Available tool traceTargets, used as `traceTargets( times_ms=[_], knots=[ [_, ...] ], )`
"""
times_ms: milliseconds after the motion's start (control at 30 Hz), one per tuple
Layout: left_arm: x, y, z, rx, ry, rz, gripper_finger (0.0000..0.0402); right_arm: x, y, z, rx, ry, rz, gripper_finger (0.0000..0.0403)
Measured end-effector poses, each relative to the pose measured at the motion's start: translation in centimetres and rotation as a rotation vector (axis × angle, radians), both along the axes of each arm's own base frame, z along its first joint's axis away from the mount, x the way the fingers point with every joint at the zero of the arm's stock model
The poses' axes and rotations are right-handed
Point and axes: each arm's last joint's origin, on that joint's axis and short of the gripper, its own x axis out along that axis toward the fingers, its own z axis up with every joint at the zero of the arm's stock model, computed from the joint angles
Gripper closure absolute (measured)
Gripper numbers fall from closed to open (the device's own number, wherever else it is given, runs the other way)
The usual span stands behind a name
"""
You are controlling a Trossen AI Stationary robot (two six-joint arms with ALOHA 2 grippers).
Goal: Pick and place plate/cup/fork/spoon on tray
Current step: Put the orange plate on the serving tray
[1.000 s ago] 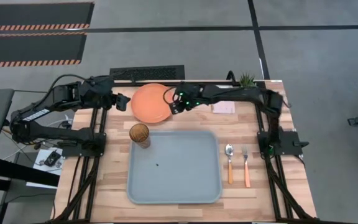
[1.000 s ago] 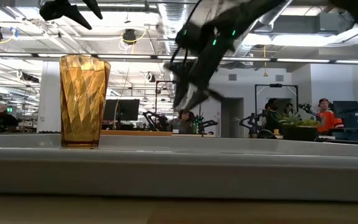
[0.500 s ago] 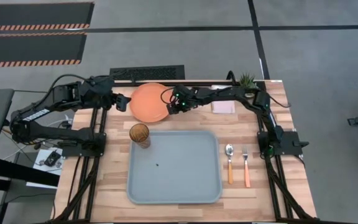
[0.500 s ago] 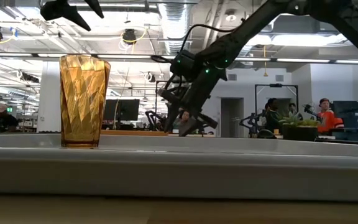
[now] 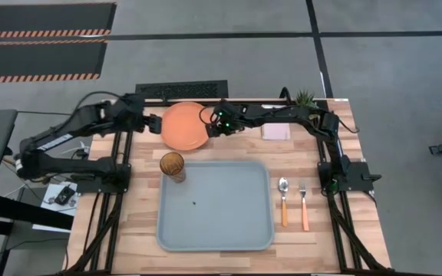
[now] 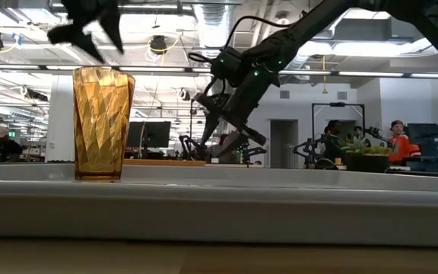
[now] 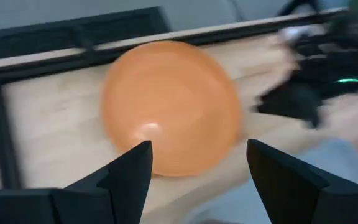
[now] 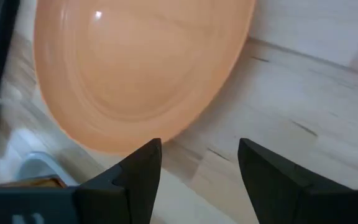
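The orange plate (image 5: pixel 184 126) lies flat on the table at the far edge, behind the grey-blue tray (image 5: pixel 215 222). My right gripper (image 5: pixel 208 125) is open at the plate's right rim, low over the table; in its wrist view (image 8: pixel 197 155) the plate (image 8: pixel 142 68) lies just ahead of the fingers. My left gripper (image 5: pixel 153 123) is open above the plate's left rim, and the plate (image 7: pixel 169 106) shows between its fingers (image 7: pixel 197 155). The amber cup (image 5: pixel 173 166) stands upright in the tray's far left corner. The spoon (image 5: pixel 283 201) and the fork (image 5: pixel 304 205) lie on the table to the right of the tray.
A pale pink pad (image 5: pixel 276 132) lies to the right of the plate, under my right arm. A small green plant (image 5: pixel 305 97) stands at the far right corner. A dark grille (image 5: pixel 181 90) runs along the far edge. People show in the room beyond (image 6: pixel 398 141).
My right gripper has gone toward the table's left, up to the plate's right rim, dipping and turning on the way. My left gripper has come down and a little toward the plate. The plate, cup, spoon and fork have stayed where they were.
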Motion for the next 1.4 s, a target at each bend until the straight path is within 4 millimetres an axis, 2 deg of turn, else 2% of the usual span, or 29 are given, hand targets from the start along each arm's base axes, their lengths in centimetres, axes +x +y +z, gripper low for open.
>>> traceTargets(
  times_ms=[133, 367, 500, 733, 867, 1033, 1400],
  knots=[
    [0.1, 1.9, -3.1, 0.041, 0.073, 0.115, 0.0164, -0.3, 0.6, 0.7, 0.006, 0.007, 0.04, 0.0168],
    [-0.4, 5.2, -8.4, -0.054, -0.076, 0.142, 0.0152, -1.1, 1.9, 3.0, -0.008, 0.027, 0.095, 0.0168],
    [-1.2, 6.4, -11.0, -0.066, -0.105, 0.213, 0.014, -2.2, 3.3, 5.3, -0.034, 0.05, 0.16, 0.0168],
    [-0.8, 8.2, -13.6, -0.071, -0.081, 0.213, 0.0136, -4.3, 4.5, 9.2, -0.107, 0.043, 0.187, 0.0168],
    [-0.4, 9.0, -15.8, -0.135, -0.005, 0.225, 0.0136, -5.0, 4.7, 10.5, -0.123, 0.028, 0.18, 0.0168],
    [-0.2, 9.9, -17.5, -0.164, 0.018, 0.242, 0.0136, -6.1, 5.5, 12.2, -0.137, 0.014, 0.193, 0.0168],
    [0.6, 11.8, -20.5, -0.258, 0.032, 0.189, 0.0139, -7.1, 7.0, 13.4, -0.172, 0.037, 0.198, 0.0168]
  ],
)
